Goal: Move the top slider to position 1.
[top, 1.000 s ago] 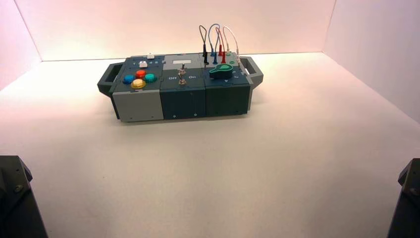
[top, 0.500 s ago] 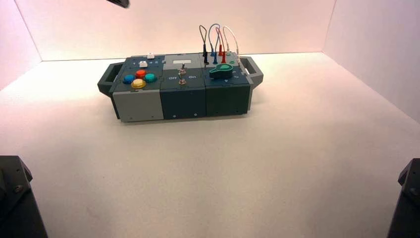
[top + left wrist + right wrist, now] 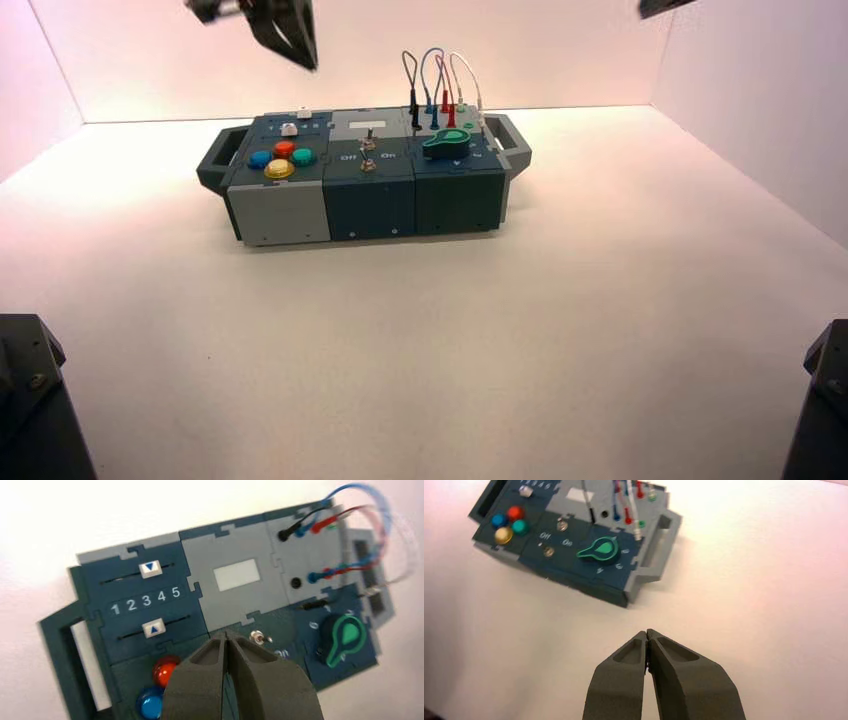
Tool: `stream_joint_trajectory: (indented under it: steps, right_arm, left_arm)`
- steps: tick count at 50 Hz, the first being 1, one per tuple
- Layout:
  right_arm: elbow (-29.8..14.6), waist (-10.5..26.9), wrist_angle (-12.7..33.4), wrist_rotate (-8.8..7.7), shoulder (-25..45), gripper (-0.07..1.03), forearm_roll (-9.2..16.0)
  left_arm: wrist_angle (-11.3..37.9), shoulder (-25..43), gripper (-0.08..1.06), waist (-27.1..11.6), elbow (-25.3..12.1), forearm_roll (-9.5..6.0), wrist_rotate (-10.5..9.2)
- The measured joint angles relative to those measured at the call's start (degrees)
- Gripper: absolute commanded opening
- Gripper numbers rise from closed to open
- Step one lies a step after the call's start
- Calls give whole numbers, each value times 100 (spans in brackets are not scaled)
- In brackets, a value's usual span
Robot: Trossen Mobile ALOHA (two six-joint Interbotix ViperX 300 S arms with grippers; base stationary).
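One box (image 3: 370, 190) on pale tbl (image 3: 420, 340), btwn pinkish walls (image 3: 560, 50).

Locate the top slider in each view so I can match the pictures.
High view: top slider, at the box's far left.
Left wrist view: top slider, across the numerals from the red button.
Right wrist view: not in it.
Shared landmark: red button.

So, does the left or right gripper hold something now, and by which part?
Nothing is held: left pincer and right pincer are both shut and empty.
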Motion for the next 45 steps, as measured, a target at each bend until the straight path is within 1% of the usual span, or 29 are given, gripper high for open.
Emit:
stream_joint_trajectory:
  steps: [6, 7, 8, 9, 10, 12, 13, 14, 15, 17, 18, 24, 27, 28, 29, 34, 45]
  right_arm:
    - [0, 281, -123, -9, 114, -2, 9]
    - [0, 281, -123, -9, 114, -2, 9]
    - [0, 387, -167, -35, 123, -2, 9]
    - [0, 396, -176, -35, 123, -2, 18]
    - [-9, 492, -220, -97, 123, -2, 26]
    - [0, 554, -246, -132, 114, -2, 53]
    - [0, 642, -290, -211, 105, -2, 114]
    - [0, 668, -290, -229, 105, -2, 132]
    - [-9, 738, -325, -308, 97, -2, 193]
    - [0, 791, -352, -369, 97, -2, 246]
    - [0, 844, -369, -457, 97, -2, 334]
    - [-9, 888, -483, -861, 97, -2, 624]
    - [-9, 888, -519, -1002, 105, -2, 694]
    - [-9, 888, -519, -1002, 105, -2, 694]
    - [-9, 888, -527, -1081, 123, -2, 712]
    - [-9, 888, -554, -1134, 176, -2, 738]
    - [-9, 888, -633, -1143, 272, -2, 747]
  left_arm:
    - [79, 527, -3, 0, -316, 0, -26]
    - [79, 527, -3, 0, -316, 0, -26]
    - [79, 615, -3, 0, -352, 9, -26]
    - [79, 738, -3, 0, -404, 9, -26]
    - [70, 782, -3, 0, -422, 9, -26]
    - [62, 861, -3, 0, -457, 18, -26]
    - [44, 932, -3, 0, -510, 26, -26]
    - [35, 949, -3, 9, -519, 26, -26]
    - [26, 976, -3, 0, -536, 26, -26]
    - [9, 1020, -3, 0, -580, 35, -35]
    - [-9, 1037, -3, 0, -598, 35, -26]
    - [-123, 1134, -3, 0, -712, 35, -26]
    - [-158, 1169, -3, 0, -729, 53, -35]
    - [-158, 1169, -3, 0, -721, 53, -26]
    - [-185, 1187, -3, 0, -729, 62, -26]
    - [-211, 1222, -3, 0, -738, 79, -35]
    - [-325, 1397, -3, 18, -800, 132, -35]
